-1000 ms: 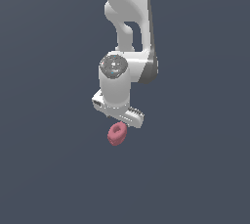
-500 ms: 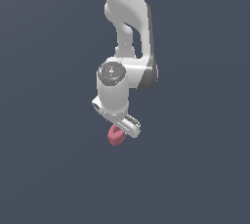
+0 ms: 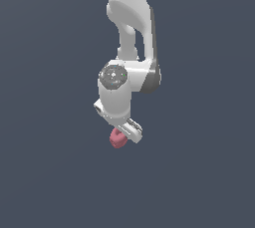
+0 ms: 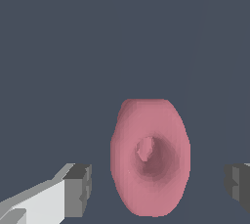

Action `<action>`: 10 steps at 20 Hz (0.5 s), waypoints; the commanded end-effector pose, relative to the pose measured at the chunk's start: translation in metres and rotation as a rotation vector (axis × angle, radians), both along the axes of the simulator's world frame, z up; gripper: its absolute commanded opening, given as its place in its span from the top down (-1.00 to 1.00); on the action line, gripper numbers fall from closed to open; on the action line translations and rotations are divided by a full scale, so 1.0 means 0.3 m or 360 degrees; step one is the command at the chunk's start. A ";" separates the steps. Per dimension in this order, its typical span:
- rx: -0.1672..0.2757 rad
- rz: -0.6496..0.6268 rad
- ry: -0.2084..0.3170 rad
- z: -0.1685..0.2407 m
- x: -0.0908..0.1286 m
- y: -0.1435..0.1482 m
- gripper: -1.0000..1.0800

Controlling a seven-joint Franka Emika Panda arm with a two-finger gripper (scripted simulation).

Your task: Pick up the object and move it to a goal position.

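Note:
The object [image 4: 149, 157] is a dusky pink-red rounded blob with a dimple facing the wrist camera. It sits between the two grey fingertips [image 4: 78, 189] of my gripper [image 4: 158, 189], with a gap on either side, so the jaws stand open around it without touching. In the exterior view the white hand has come down over the object [image 3: 117, 141], which peeks out just below the gripper [image 3: 122, 135]; the fingers themselves are hidden there behind the hand.
Only a plain dark blue-grey ground [image 3: 199, 172] surrounds the arm in both views. No other objects, containers or edges show.
The hand has dropped lower over the object and turned a little at the wrist. The object has stayed where it was.

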State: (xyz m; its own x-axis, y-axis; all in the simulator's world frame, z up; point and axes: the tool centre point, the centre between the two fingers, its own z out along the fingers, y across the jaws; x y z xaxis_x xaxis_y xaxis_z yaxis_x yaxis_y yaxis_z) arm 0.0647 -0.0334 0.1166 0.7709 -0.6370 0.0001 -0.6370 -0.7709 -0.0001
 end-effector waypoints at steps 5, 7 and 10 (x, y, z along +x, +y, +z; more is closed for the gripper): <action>0.0000 -0.0004 0.0001 -0.086 -0.003 0.000 -0.92; 0.0000 -0.0006 0.0001 -0.122 -0.004 -0.001 -0.92; 0.0000 -0.0007 0.0000 -0.156 -0.004 0.000 -0.92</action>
State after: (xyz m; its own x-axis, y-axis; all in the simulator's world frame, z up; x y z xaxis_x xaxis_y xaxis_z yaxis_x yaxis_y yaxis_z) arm 0.0632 -0.0336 0.0749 0.7682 -0.6402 -0.0011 -0.6402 -0.7682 0.0011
